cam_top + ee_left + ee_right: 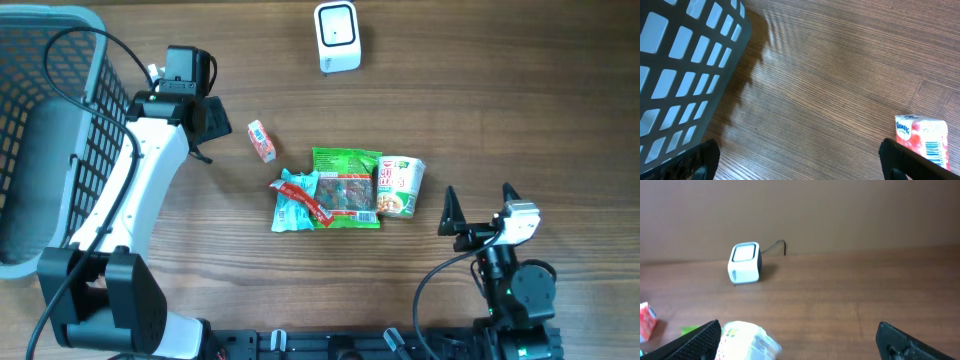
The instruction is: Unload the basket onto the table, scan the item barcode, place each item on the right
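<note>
1. Wood-grain table (520, 90); no item is held and none is at the scanner (337, 37), so I judge the task not yet started. Picking, presenting the barcode and scanning all remain.
2. Left gripper (213, 133): jaws spread wide, nothing between them. In its wrist view a pink-and-white tissue pack (922, 140) lies just beside its right fingertip, apart from it, with a barcode facing up.
3. Right gripper (480, 205): jaws spread wide, empty, low over the table. A noodle cup (747, 340) lies on its side just ahead, toward its left finger; the scanner stands well ahead and to its left.
4. Other candidate items, beyond the cup as seen from the right gripper: a green packet (347, 188) touching the cup, then a blue packet (295, 200) overlapping the green one. Which item is meant for scanning cannot be told.
5. Container: one grey mesh basket (60, 20), close behind and beside the left gripper. Nothing shows inside it; the arm and frame edge hide part of its floor.
</note>
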### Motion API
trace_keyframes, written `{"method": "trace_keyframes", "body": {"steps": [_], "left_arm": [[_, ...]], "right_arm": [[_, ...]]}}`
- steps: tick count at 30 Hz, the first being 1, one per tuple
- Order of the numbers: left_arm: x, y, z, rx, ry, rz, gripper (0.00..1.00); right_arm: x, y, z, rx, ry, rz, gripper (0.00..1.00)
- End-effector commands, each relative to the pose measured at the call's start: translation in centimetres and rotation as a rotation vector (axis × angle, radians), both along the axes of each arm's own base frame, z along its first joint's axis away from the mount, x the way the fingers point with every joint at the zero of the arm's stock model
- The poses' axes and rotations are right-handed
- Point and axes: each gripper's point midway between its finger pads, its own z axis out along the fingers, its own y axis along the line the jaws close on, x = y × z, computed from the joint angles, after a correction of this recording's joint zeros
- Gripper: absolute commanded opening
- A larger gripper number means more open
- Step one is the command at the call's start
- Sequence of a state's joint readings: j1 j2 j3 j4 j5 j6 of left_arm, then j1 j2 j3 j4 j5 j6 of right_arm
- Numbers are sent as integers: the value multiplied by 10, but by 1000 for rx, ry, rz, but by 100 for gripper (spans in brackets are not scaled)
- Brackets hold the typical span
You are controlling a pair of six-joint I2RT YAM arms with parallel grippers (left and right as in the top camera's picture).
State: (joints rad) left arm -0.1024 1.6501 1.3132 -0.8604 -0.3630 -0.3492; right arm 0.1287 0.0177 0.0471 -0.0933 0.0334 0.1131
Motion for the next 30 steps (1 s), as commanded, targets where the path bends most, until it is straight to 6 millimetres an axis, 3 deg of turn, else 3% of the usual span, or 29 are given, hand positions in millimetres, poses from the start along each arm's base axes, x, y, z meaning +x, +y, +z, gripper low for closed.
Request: {"method": "trace_keyframes", "body": {"steps": [1,6,10,14,19,22,26,30], "left_arm": [[0,4,3,22,-3,0,100],[0,4,3,22,-3,0,100],[0,4,3,22,-3,0,100],[0,5,3,23,-3,0,100],[0,4,3,22,-3,0,100],[0,5,3,23,-3,0,100],[0,4,3,22,-3,0,100],[0,4,3,22,-3,0,100]], "right_arm": [[-10,-1,53,32,-90,3,100],[-33,-4,107,35,-110,4,100],[-43,-3,138,29,-42,14,100],[-46,14,163,47,105,108,100],[-31,27,187,42,406,161,100],[-15,30,179,37,636,159,100],[6,33,144,20,951,144,100],[33,38,107,6,1107,150,96]]}}
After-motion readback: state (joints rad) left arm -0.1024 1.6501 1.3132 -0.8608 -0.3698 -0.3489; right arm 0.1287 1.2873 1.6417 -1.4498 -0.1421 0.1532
